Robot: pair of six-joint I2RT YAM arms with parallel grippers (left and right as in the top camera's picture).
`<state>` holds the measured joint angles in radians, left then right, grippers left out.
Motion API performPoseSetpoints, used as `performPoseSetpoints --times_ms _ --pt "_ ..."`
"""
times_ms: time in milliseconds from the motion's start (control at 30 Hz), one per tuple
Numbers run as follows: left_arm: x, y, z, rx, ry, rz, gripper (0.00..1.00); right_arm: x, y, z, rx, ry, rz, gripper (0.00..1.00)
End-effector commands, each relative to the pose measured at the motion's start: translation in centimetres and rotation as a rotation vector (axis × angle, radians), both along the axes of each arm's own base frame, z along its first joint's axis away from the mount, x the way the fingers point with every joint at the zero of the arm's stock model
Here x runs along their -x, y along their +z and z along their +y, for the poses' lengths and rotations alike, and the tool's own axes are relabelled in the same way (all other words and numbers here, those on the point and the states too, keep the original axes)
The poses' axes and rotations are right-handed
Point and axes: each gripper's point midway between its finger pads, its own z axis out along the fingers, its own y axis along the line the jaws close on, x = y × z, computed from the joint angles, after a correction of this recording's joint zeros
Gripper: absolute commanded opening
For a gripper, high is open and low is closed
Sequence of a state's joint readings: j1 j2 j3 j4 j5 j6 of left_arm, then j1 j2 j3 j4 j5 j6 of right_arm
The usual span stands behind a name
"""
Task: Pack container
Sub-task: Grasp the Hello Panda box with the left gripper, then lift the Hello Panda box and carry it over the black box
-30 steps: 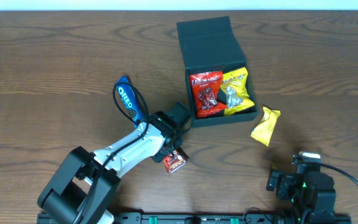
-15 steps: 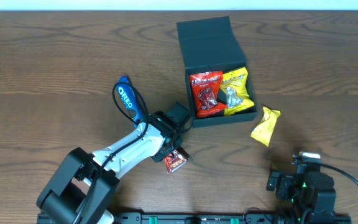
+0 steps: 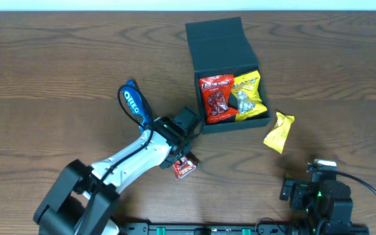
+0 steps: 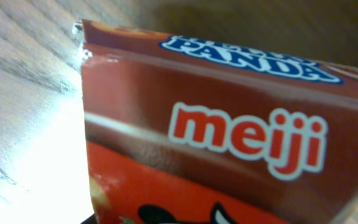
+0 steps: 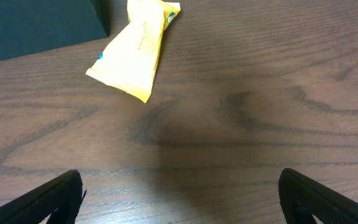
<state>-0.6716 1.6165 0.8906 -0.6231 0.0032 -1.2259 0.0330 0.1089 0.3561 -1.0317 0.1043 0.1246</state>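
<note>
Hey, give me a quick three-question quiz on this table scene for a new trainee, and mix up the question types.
1. True or false: the box has its lid open.
2. Fill in: the blue pack left of the box reads ___.
3. Which lies nearest the right tool? A blue pack, B loose yellow packet, C box.
Key: 1 true; 2 Oreo; 3 B.
</note>
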Motion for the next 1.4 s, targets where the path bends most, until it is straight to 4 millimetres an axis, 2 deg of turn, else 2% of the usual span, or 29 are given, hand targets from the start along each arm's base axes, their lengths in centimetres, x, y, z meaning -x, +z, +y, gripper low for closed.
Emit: performPoseSetpoints --times_ms 0,233,400,733,867,933,1033,1200,1367 --pt "-1.0 1.8 0.4 -0.017 -0.042 -0.086 0.29 0.1 -0.2 -0.1 0.004 -0.003 0.005 0.99" --pt "-2.4 5.3 -0.3 -0.007 -0.157 -0.169 0.27 0.1 -0.2 -0.1 0.004 -0.004 0.005 0.99" --pt "-4.3 9.3 -0.2 -0.076 -0.23 -0.237 0.25 0.1 -0.2 -0.1 0.004 -0.004 0.005 0.99" --pt "-9.4 16.9 -4.0 -0.082 -0.483 -0.43 0.27 0.1 -0.2 -0.1 0.004 -0.004 0.005 0.99" --pt "-11.5 17.4 -6.0 -0.099 -0.539 -0.41 0.27 0.1 -0.2 -0.1 0.004 -0.004 0.005 0.99" --pt "-12.9 17.3 -8.0 -0.079 -0.596 -0.407 0.28 0.1 -0.2 -0.1 0.004 -0.004 0.005 0.99" --pt "-13.9 17.1 -10.2 -0.053 -0.653 -0.408 0.29 0.1 -0.2 -0.1 0.004 -0.004 0.005 0.99" --pt "-14.9 15.7 -13.1 -0.019 -0.705 -0.388 0.3 0.1 -0.2 -0.1 0.004 -0.004 0.005 0.99" --pt "-15.7 13.3 -14.7 0.014 -0.69 -0.34 0.28 0.1 -0.2 -0.1 0.004 -0.004 0.005 0.99"
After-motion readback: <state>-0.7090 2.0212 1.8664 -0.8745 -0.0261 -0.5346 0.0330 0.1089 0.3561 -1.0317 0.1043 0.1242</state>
